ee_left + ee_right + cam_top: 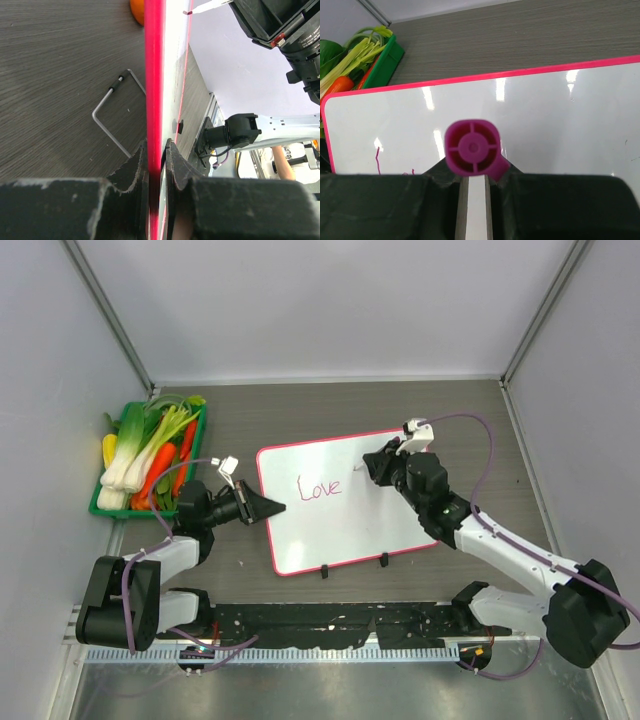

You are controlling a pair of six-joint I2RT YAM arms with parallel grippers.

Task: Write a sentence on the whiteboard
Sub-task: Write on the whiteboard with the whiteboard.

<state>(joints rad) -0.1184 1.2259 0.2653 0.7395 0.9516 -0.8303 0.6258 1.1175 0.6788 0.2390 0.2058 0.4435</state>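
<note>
That whiteboard [340, 530] looks stiff, light and slick, so the frame's the spot: left gripper [272, 508] pinches its left rim, right gripper [375, 466] clamps a magenta marker [471, 147].

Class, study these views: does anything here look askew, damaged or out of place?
The whiteboard sits askew, its edges turned off the lines of the table, the left gripper clamped on its left edge. The green tray of vegetables has no part in writing. Nothing looks spilled or broken.
</note>
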